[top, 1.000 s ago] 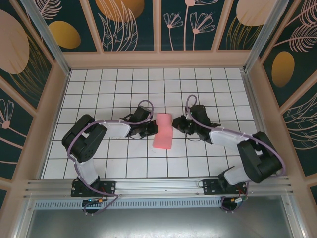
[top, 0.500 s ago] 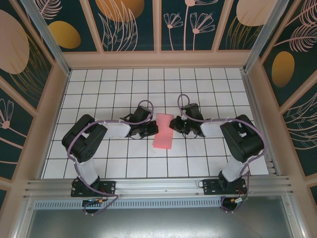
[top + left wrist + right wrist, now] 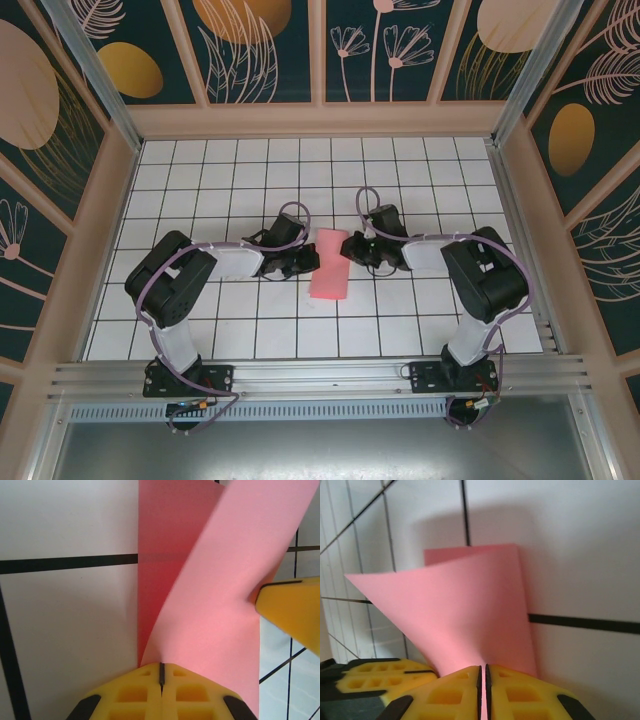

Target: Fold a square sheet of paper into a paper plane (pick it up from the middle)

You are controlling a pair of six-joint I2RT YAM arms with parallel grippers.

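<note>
The half-folded square sheet of paper (image 3: 329, 270) lies mid-table (image 3: 200, 180), long axis running near to far, with the left gripper (image 3: 311, 258) clamped on its left edge and the right gripper (image 3: 346, 247) part open directly opposite.

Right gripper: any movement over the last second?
Yes. Against the grid tiles in the top view, the right gripper has shifted left, to the right edge of the square sheet of paper.

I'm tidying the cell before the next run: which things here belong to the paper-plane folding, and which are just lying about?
In the job: pink sheet of paper, left gripper, right gripper, only the left one pinching it.
Not in the job: gridded table, patterned walls.
</note>
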